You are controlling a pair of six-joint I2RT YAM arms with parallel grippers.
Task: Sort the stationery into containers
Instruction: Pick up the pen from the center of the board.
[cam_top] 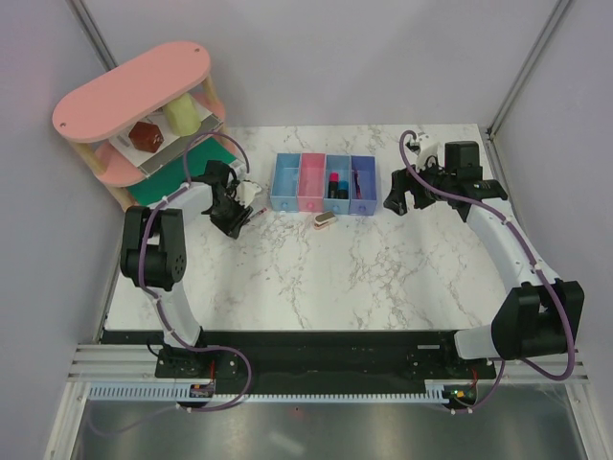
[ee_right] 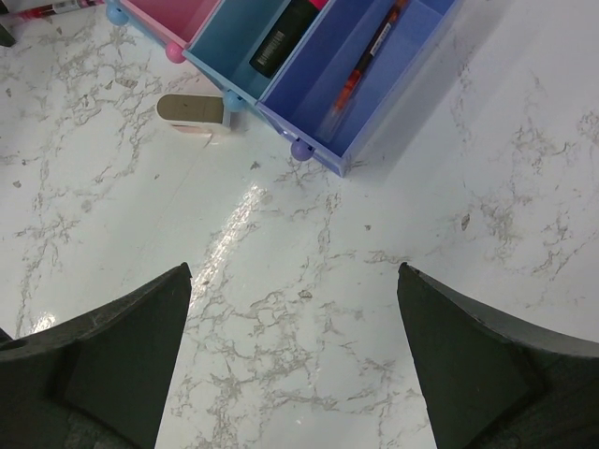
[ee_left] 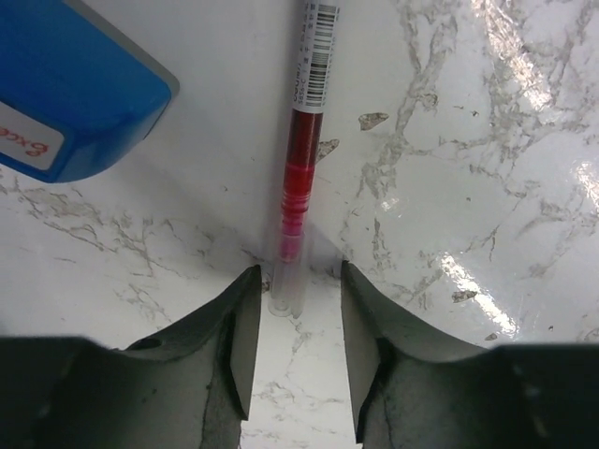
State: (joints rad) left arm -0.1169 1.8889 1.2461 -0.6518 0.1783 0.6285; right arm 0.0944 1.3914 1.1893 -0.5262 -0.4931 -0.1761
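Red-inked pen has a clear, barcoded barrel.

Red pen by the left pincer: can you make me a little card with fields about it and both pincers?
Red pen: flat on the table, end between the left pincer fingers
Left pincer: open round it, no grip yet
Right pincer: wide open, empty
Violet bin: holds a second pen
Beige block: on the table, not binned
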